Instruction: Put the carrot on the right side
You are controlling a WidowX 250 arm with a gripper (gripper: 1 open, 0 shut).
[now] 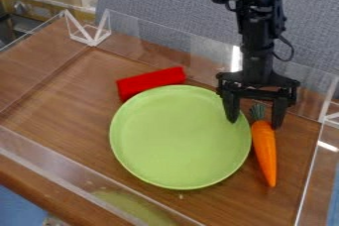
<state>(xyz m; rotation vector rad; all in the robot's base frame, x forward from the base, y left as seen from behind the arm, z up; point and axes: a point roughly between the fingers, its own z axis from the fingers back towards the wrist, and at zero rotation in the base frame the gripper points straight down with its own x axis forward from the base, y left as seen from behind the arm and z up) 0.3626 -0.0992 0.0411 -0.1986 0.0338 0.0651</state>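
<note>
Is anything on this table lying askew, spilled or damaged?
Nothing stands out. The carrot lies intact on the wood right of the green plate, the red block sits behind the plate, and the open claw stands over the carrot's leafy end.

You are looking at 1 small orange toy carrot [265,153], tapered, with a dark green leafy top. It is lying flat on the wooden surface, its leafy end pointing toward the back and its narrow tip pointing toward the front edge. It is resting at the right of the scene, just beside the right rim of the green plate [179,137].
</note>
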